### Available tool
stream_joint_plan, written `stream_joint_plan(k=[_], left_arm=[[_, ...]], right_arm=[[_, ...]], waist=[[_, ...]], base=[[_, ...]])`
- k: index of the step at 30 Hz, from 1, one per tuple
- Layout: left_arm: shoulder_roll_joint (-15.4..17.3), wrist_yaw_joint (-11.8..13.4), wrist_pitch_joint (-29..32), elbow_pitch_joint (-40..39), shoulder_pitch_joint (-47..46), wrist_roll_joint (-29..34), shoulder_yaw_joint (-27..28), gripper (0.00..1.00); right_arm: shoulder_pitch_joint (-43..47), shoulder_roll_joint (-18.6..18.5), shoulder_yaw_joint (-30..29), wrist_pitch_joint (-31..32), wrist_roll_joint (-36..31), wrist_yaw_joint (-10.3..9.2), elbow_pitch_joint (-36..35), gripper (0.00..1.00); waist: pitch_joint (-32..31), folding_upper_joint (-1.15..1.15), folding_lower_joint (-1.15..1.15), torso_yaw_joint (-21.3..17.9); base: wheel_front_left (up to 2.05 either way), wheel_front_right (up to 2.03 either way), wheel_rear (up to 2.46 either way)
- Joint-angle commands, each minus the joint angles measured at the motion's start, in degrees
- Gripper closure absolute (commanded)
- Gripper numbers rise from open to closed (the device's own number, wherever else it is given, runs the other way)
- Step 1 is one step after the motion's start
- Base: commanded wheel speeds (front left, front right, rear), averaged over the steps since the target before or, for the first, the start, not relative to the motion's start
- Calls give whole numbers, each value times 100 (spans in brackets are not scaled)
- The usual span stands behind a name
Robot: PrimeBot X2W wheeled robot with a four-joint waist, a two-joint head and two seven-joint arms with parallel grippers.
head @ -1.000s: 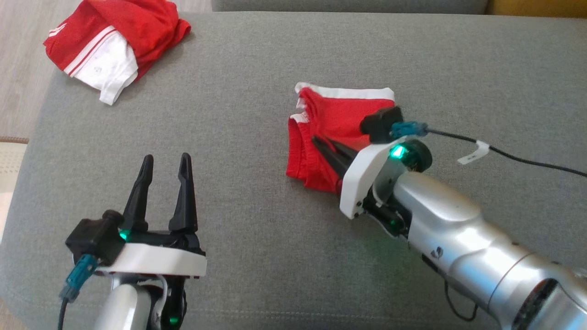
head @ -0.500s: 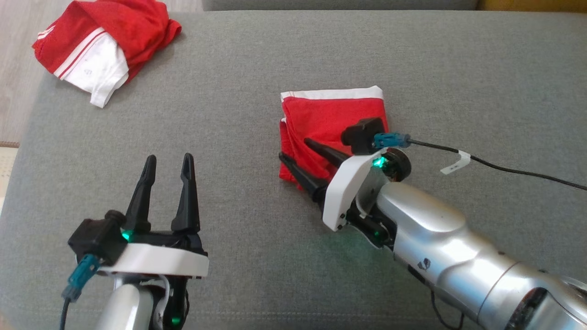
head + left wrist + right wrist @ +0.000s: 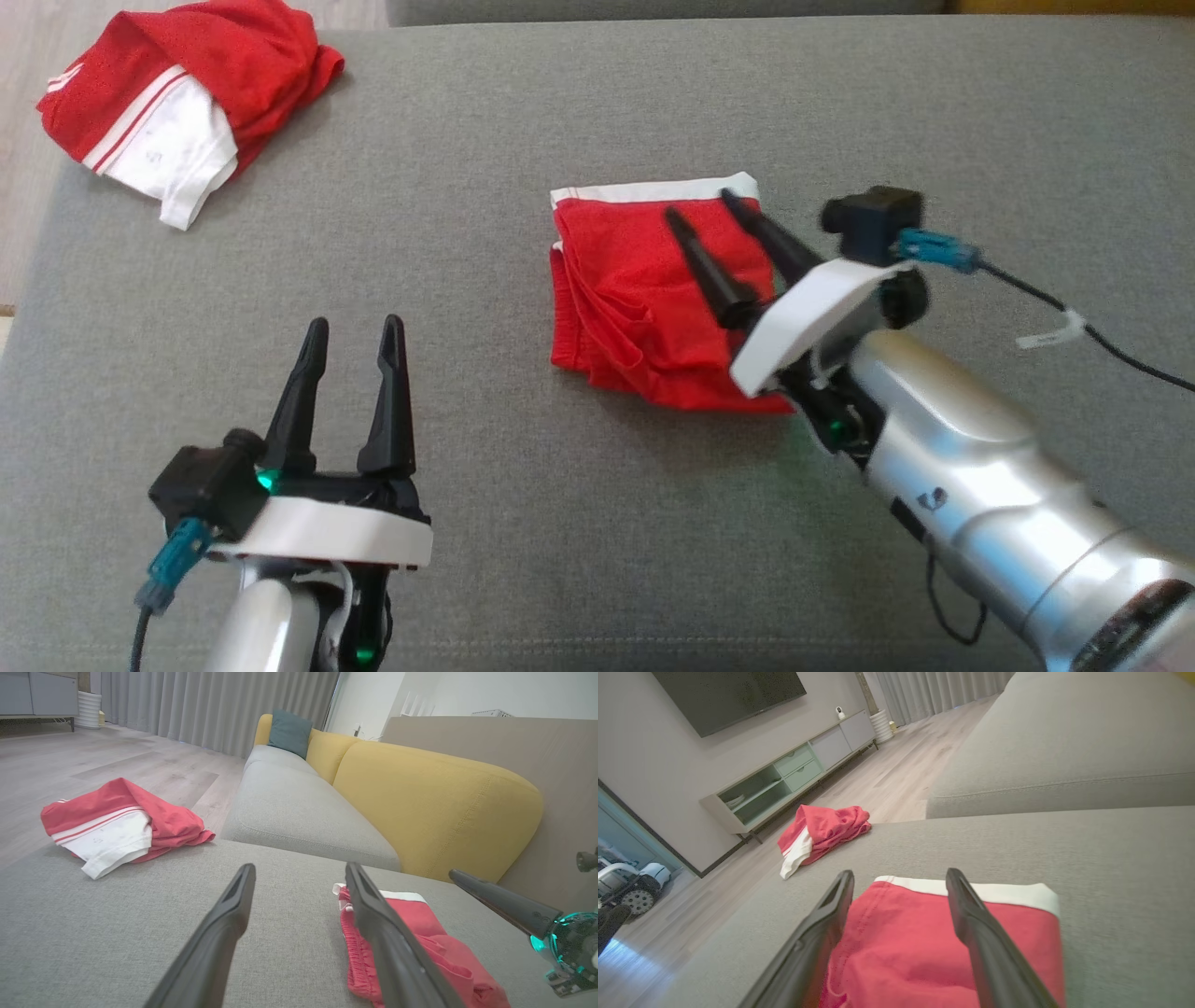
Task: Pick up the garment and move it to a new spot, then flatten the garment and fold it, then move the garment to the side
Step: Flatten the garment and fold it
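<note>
Head view, right gripper: jaws spread wide, nothing between them. The fingers lie over the right half of the garment with their tips by its white band. Whether they touch the cloth cannot be told.
Garment: red shorts, folded to a near-square, mid-cushion. The band runs left to right along the far edge, and loose folds bunch at the left edge.
Bearing from right gripper: directly beneath and ahead. The fingers point up and left across it, toward the band.
Left gripper: jaws spread, empty, well apart from the garment, which lies ahead and to its right.
Nearer arm: right, plainly.
Step, judged: the fold looks done and the shift to the side remains. A grasp likely needs the right jaws brought onto an edge that gathers every layer, or the fold may open.
Pile: second red-and-white garment, crumpled, at the far left corner of the cushion, well apart.
Right wrist view: right gripper has red cloth between and under both fingers, with the band just past the tips. It adds the floor, a cabinet and a wall screen.
Left wrist view: left gripper faces bare cushion. It shows the garment lying low and one right finger seemingly raised above it, though the angle is not conclusive. It adds a yellow backrest.
</note>
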Motion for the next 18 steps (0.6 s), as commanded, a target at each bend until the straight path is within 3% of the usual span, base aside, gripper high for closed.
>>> stream_joint_plan(k=[1,4,5,6,7,10,18], left_arm=[[4,-20,-30,-170,-174,76,136,0],[-2,-24,-30,-168,-178,81,122,0],[-3,-26,-30,-168,-179,82,120,0],[-5,-31,-30,-166,-185,84,117,0],[-5,-31,-30,-166,-185,84,117,0],[-7,-43,-30,-157,-202,85,115,0],[-4,-59,-30,-123,-253,89,123,0]], right_arm=[[88,0,-160,-99,-95,40,-82,0],[186,-63,-313,-145,-271,40,-5,0],[233,-65,-340,-155,-323,40,4,13],[328,-66,-357,-167,-465,40,50,63],[328,-66,-357,-167,-465,40,50,63],[490,16,-311,-132,-669,40,161,100],[679,310,-68,-46,-1025,40,368,100]], waist=[[4,0,0,-18],[16,0,0,-33],[21,0,0,-35],[38,0,0,-36],[38,0,0,-36],[64,0,0,-23],[118,0,0,72]], base=[[0,0,0],[0,0,0],[0,0,0],[0,0,0],[0,0,0],[0,0,0],[0,0,0]])
